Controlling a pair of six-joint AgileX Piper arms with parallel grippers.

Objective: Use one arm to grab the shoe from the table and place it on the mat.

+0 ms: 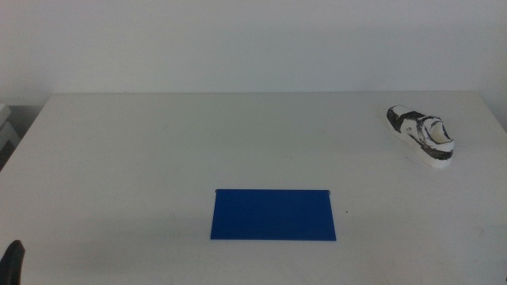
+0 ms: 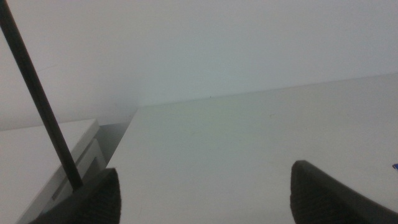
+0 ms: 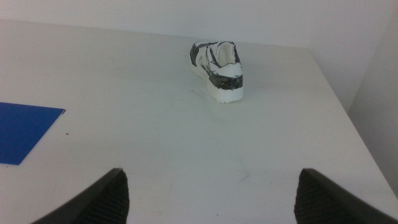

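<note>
Shoe (image 1: 422, 135) sits well apart from mat (image 1: 273, 214); both tools released.

Table (image 1: 238, 142) smooth matt white; mat (image 1: 273, 214) flat matt blue.

A plain, pale grey-white wall (image 1: 253, 43) runs behind the far edge of the surface under soft, even light, while beyond the left edge stands a low white cabinet or shelf unit (image 2: 43, 162), separated from that edge by a narrow dark gap.
</note>
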